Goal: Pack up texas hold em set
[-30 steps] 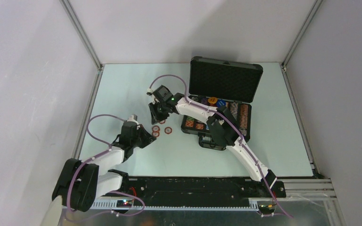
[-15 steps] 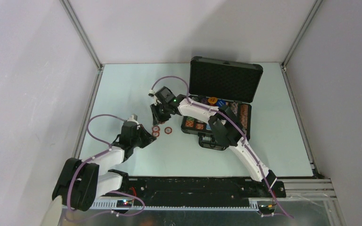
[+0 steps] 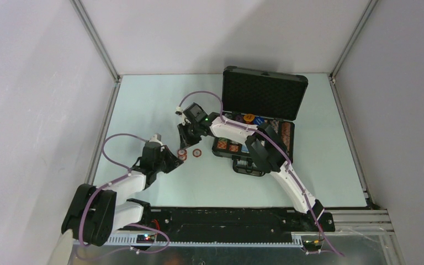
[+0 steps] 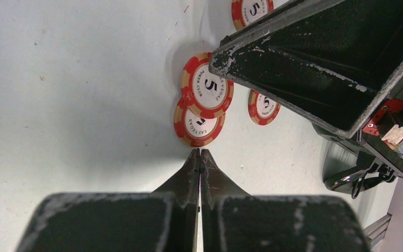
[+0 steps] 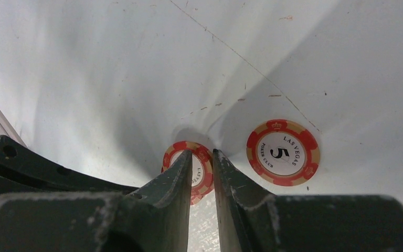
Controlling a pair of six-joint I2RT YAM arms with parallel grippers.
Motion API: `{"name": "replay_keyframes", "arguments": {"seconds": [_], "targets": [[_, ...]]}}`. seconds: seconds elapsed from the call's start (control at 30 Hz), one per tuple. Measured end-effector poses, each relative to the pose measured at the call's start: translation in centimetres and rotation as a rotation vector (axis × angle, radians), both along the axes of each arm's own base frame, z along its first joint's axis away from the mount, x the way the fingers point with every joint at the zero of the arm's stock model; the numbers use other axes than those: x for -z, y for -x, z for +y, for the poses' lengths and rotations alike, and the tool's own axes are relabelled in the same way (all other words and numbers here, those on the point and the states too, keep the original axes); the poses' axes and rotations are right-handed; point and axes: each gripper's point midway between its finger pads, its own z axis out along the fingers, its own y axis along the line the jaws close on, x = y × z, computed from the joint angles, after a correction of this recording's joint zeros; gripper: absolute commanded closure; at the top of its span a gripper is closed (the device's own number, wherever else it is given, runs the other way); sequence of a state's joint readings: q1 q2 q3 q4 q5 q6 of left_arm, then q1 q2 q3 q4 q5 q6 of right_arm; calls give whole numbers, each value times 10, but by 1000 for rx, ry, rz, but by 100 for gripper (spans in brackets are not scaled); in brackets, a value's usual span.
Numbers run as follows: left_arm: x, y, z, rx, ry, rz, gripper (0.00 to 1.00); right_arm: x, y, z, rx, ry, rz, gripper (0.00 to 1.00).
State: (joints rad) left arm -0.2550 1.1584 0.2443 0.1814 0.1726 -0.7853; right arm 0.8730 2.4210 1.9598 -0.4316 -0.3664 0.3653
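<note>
Red-and-white chips (image 4: 207,85) lie flat on the table (image 3: 143,110), just left of the open black case (image 3: 243,167), whose foam lid (image 3: 264,95) stands upright. Two of them overlap; others lie singly beside them.

Our right gripper (image 5: 202,155) hangs over the overlapped pair with its fingers a narrow slot apart and nothing between them. Whether the tips already touch a chip we cannot tell. Our left gripper (image 4: 200,153) sits just beside the pair, fingers pressed together, holding nothing.

We judge the step in hand to be pushing one chip onto the other to stack them. A flat chip gives little to pinch, so we would push the upper chip until it lies squarely over the lower one. We would use the left tips as a stop so the pair does not skate away.
</note>
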Motion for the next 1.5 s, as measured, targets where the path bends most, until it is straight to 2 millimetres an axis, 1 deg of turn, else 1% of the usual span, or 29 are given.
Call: {"name": "replay_keyframes", "arguments": {"seconds": [0.43,0.63,0.77,0.93,1.13,1.2,1.27,1.4,1.5], "targets": [[0,0,0,0,0,0,100,0,9,-9,-2,15,12,76],[0,-1,0,1,0,0,100,0,10,-11,-1,14,8,76],[0,-1,0,1,0,0,100,0,9,-13,10,17,-6,72],[0,-1,0,1,1,-1,100,-2,6,-20,32,27,-31,70],[-1,1,0,1,-1,3,100,-14,-1,-22,56,-1,-85,70],[-1,2,0,2,0,5,100,-17,-3,-23,63,-13,-104,67],[-2,3,0,4,3,7,100,-21,-4,-24,66,-23,-117,66],[-5,3,0,5,5,-2,100,-28,-9,-21,60,-35,-138,66],[-5,4,0,5,5,1,100,-38,-13,-15,47,-47,-162,65]]}}
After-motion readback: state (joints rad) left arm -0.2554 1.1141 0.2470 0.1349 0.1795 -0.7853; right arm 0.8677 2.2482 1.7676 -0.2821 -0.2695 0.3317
